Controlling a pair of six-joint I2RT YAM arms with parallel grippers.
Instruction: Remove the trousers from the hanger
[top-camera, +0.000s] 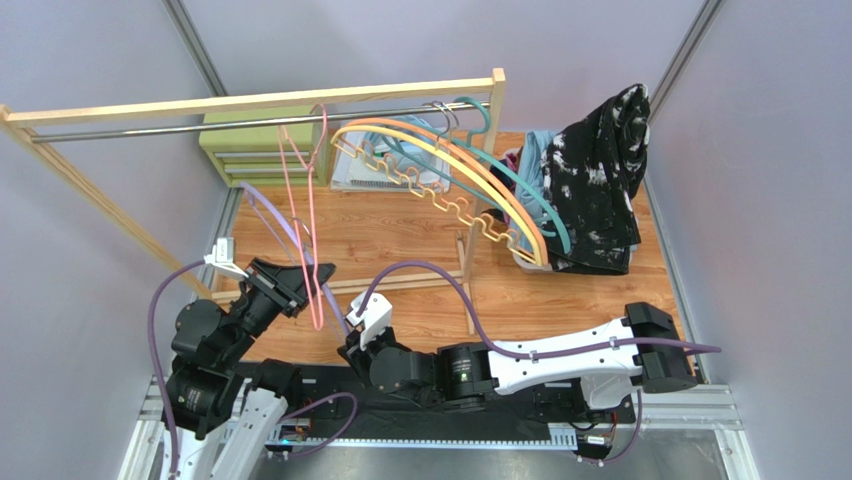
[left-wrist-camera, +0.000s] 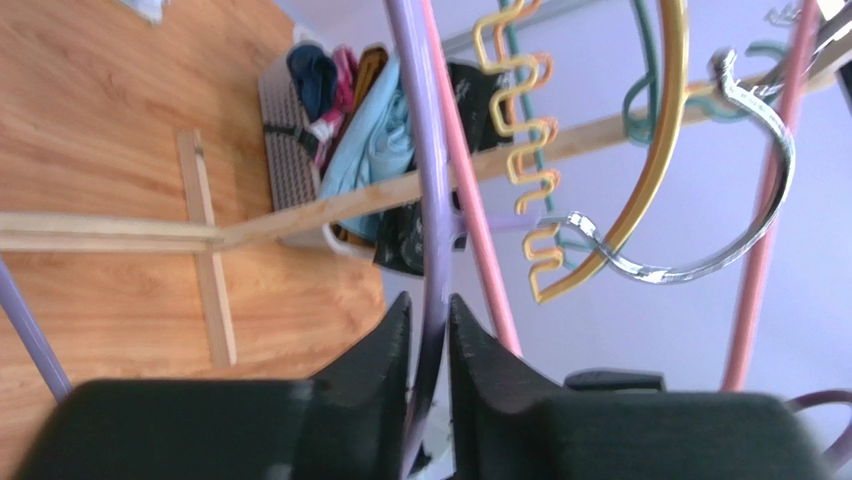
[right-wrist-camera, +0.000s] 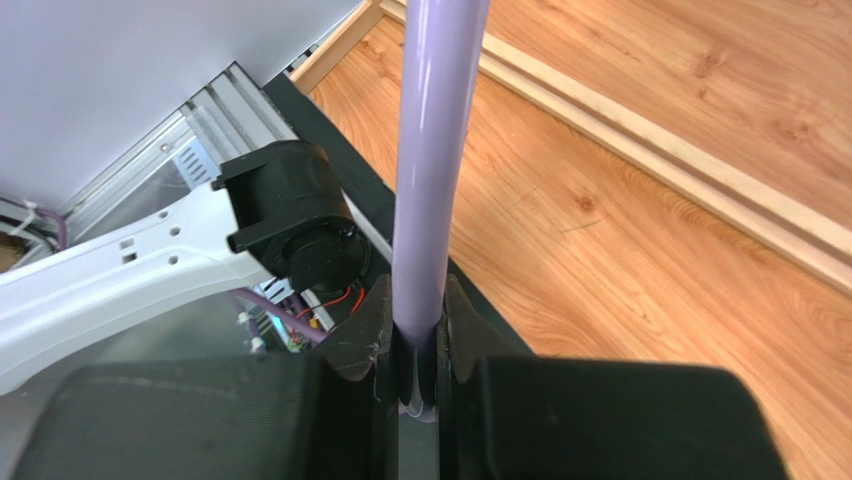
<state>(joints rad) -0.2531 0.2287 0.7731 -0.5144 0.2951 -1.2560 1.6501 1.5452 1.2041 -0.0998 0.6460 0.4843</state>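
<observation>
One gripper clenches the lavender hanger. The right gripper, lower centre of the top view, pinches one bar of it. The left gripper, lower left, is opening around another stretch, and a pink hanger passes just beside its fingers. Beyond them, orange, yellow and teal hangers hook over the rail near its right end. Farthest, at upper right, the trousers sit bunched in a basket. The black speckled pair is draped on top, with light blue, mustard, pink and navy tucked beside it.
</observation>
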